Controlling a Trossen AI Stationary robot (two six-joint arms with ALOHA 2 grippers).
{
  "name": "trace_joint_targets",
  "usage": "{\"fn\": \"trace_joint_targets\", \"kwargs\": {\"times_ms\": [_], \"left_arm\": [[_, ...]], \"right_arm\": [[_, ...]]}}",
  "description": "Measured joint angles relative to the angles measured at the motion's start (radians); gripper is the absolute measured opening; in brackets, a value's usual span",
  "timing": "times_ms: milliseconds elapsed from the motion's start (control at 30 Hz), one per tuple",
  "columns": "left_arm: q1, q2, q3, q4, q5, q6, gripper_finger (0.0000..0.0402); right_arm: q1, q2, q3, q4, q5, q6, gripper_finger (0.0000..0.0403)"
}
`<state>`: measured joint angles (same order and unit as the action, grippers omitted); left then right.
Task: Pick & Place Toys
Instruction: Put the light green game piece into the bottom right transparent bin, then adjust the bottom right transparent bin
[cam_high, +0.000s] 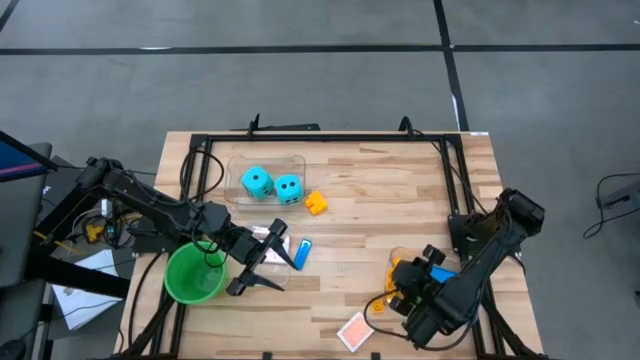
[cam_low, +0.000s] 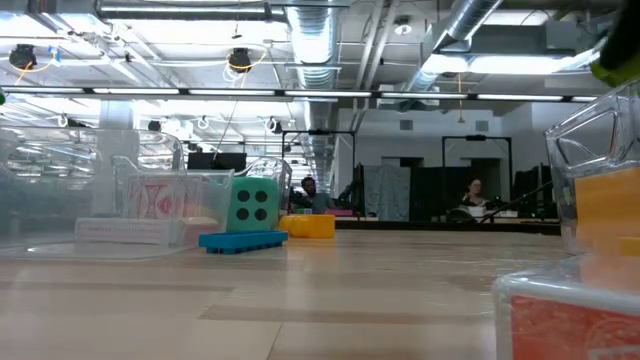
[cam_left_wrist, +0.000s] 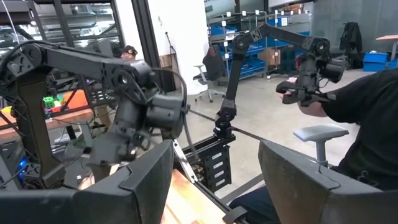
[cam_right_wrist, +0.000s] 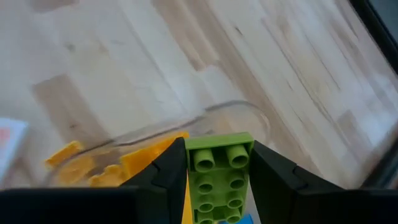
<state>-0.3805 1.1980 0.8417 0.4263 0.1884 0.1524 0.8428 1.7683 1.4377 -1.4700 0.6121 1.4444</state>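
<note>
Right gripper (cam_right_wrist: 214, 180) pinches a green studded plastic brick (cam_right_wrist: 221, 177) just above a clear plastic bin (cam_right_wrist: 239, 115) w/ yellow bricks (cam_right_wrist: 146, 158). Risk: an off-centre release bounces the brick off the rim. Left gripper (cam_high: 262, 262) hangs w/ fingers spread, empty, beside the green cup (cam_high: 193, 274).

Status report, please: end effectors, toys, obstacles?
Right end effector shut on green brick above clear bin with yellow bricks. Left end effector open, empty, beside green cup. Nothing blocking.

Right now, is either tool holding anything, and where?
The right tool clamps a green brick by its long sides. The left tool is open and holds nothing.
</note>
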Motion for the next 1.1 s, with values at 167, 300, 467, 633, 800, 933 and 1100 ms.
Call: {"fn": "trace_joint_targets", "kwargs": {"times_ms": [167,300,467,633,800,933,1100], "left_arm": [[0.0,0.0,0.0,0.0,0.0,0.0,0.0231],[0.0,0.0,0.0,0.0,0.0,0.0,0.0231],[0.0,0.0,0.0,0.0,0.0,0.0,0.0231],[0.0,0.0,0.0,0.0,0.0,0.0,0.0231],[0.0,0.0,0.0,0.0,0.0,0.0,0.0231],[0.0,0.0,0.0,0.0,0.0,0.0,0.0231],[0.0,0.0,0.0,0.0,0.0,0.0,0.0231]], "right_arm": [[-0.008,0.0,-0.037,-0.004,-0.009,0.107,0.0131],[-0.008,-0.001,-0.037,-0.033,-0.013,0.161,0.0227],[-0.007,-0.001,-0.037,-0.044,-0.017,0.181,0.035],[-0.025,-0.002,-0.038,-0.106,0.028,0.246,0.0382],[-0.099,-0.009,-0.057,-0.1,0.063,0.171,0.033],[-0.161,-0.008,-0.079,-0.093,0.059,0.085,0.024],[-0.215,-0.008,-0.093,-0.089,0.042,-0.012,0.0078]]}}
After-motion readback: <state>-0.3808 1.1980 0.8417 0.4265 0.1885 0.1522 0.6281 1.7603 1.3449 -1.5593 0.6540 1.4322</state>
